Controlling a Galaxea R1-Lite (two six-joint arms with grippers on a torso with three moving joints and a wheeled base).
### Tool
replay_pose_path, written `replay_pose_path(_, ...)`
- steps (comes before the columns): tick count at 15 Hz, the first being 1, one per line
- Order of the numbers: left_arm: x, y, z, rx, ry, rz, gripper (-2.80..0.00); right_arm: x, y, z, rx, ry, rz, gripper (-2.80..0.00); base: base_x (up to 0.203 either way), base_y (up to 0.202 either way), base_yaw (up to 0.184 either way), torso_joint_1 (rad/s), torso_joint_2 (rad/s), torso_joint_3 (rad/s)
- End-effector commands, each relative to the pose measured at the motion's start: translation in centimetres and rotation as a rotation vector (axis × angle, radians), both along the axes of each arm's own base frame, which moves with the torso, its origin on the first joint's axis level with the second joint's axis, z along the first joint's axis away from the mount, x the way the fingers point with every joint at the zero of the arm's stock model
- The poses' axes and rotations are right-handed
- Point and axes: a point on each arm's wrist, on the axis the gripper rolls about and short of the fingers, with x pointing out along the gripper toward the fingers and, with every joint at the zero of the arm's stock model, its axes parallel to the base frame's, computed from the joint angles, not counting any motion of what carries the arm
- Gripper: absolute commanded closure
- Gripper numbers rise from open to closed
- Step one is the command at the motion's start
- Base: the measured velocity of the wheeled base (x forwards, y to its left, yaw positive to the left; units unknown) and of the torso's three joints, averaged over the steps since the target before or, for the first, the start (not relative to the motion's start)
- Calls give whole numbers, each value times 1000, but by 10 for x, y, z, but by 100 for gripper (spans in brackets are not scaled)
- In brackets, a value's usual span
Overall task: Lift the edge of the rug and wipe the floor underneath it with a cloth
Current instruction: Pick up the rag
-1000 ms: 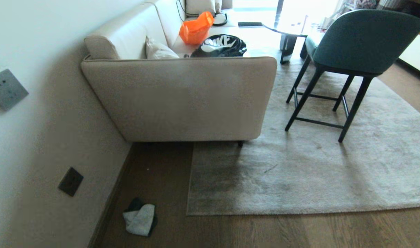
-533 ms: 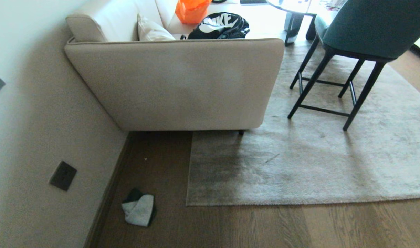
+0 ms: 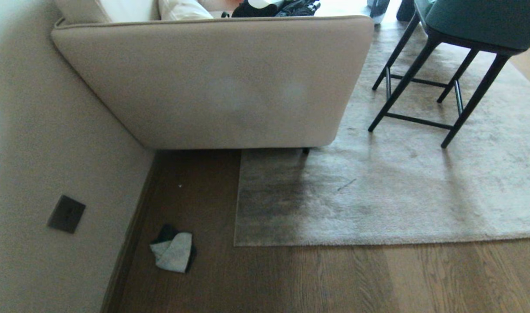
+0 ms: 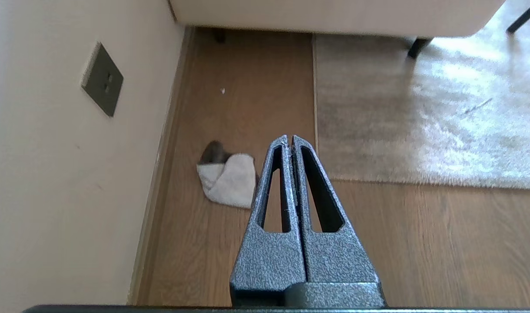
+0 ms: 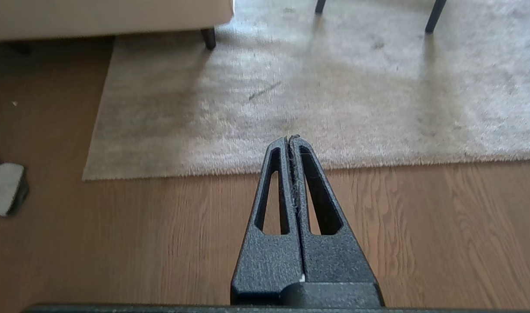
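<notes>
A large grey-beige rug lies flat on the brown plank floor [image 3: 334, 282]; its near rug edge [image 3: 378, 241] runs straight across and ends in a corner [image 3: 235, 244] below the sofa. A crumpled pale cloth [image 3: 173, 253] with a dark part lies on the floor by the skirting, left of that corner. Neither arm shows in the head view. In the left wrist view my left gripper [image 4: 289, 138] is shut and empty, held above the floor with the cloth [image 4: 228, 180] beside it. My right gripper [image 5: 293, 138] is shut and empty, above the floor short of the rug edge [image 5: 378, 164].
A beige sofa [image 3: 230, 82] stands against the wall, one leg [image 3: 305, 151] on the rug. A dark-legged green chair [image 3: 456, 56] stands on the rug at the right. The wall [image 3: 39, 152] with a dark socket plate [image 3: 66, 214] borders the left.
The whole head view has tilted downward: sofa, chair and rug have slid up the picture and more floor shows in front. Rug and cloth lie where they were.
</notes>
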Motion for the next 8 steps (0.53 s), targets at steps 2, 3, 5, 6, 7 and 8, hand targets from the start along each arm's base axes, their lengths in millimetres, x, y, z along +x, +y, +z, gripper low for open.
replay_pose_path(2,0,0,0,-1,0,0,0,0,0,0,0,0,0,0,0,0,0,4,3,-193)
replay_pose_path(3,0,0,0,-1,0,0,0,0,0,0,0,0,0,0,0,0,0,5,6,-203)
replay_pose_path(5,0,0,0,-1,0,0,0,0,0,0,0,1,0,0,0,0,0,2,-2,-196)
replay_pose_path(6,0,0,0,-1,0,0,0,0,0,0,0,1,0,0,0,0,0,0,5,-193)
replay_pose_path(7,0,0,0,-1,0,0,0,0,0,0,0,1,0,0,0,0,0,-1,5,-195)
replay_pose_path(8,0,0,0,-1,0,0,0,0,0,0,0,0,0,0,0,0,0,5,-4,-189)
